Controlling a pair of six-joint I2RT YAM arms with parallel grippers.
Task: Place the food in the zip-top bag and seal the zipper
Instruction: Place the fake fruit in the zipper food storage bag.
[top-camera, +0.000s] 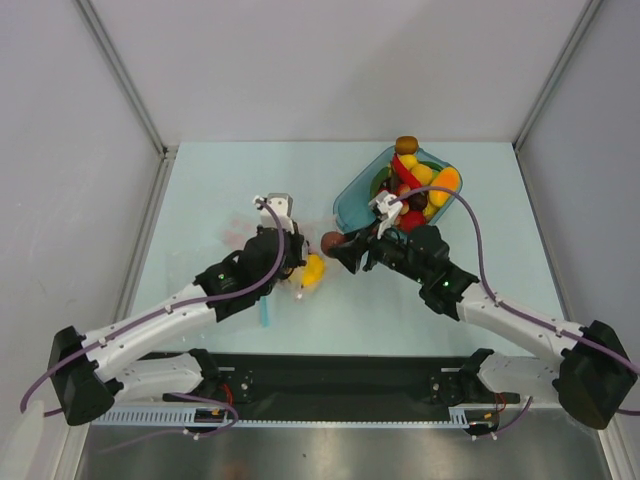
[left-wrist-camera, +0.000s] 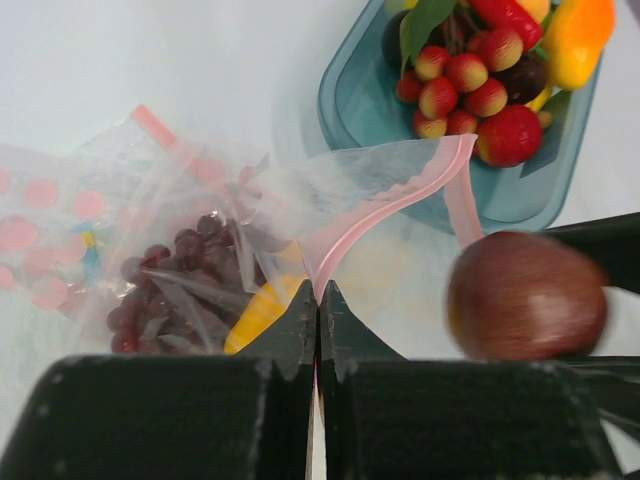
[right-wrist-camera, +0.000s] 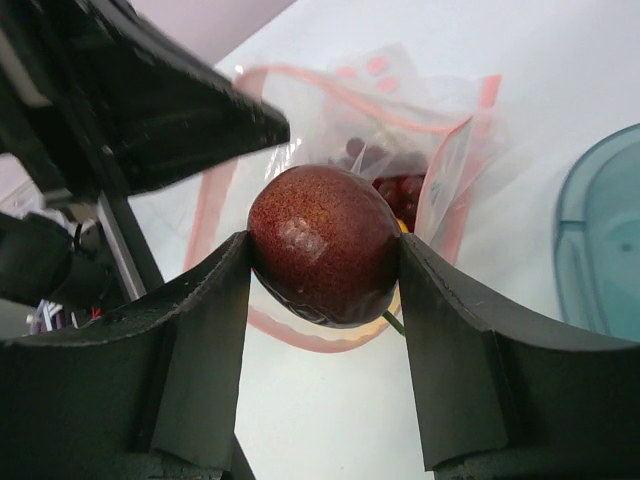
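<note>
Left gripper (left-wrist-camera: 318, 300) pinched on zipper (left-wrist-camera: 400, 195), zip-top bag (left-wrist-camera: 200, 200) open. Right gripper (right-wrist-camera: 325, 262) grips red fruit (right-wrist-camera: 322, 245) at its mouth. Grape bunch (left-wrist-camera: 160, 270), yellow pepper (left-wrist-camera: 258, 312) inside. More food (top-camera: 415, 190) in dish (top-camera: 350, 205), 1 o'clock. Unsealed.

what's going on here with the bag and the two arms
The left tool is shut on the pink zipper of the zip-top bag, holding its mouth open. The right tool grips a red-brown round fruit just in front of that mouth, not yet inside. A grape bunch and a yellow piece lie in the bag; more food sits in the teal dish.
</note>
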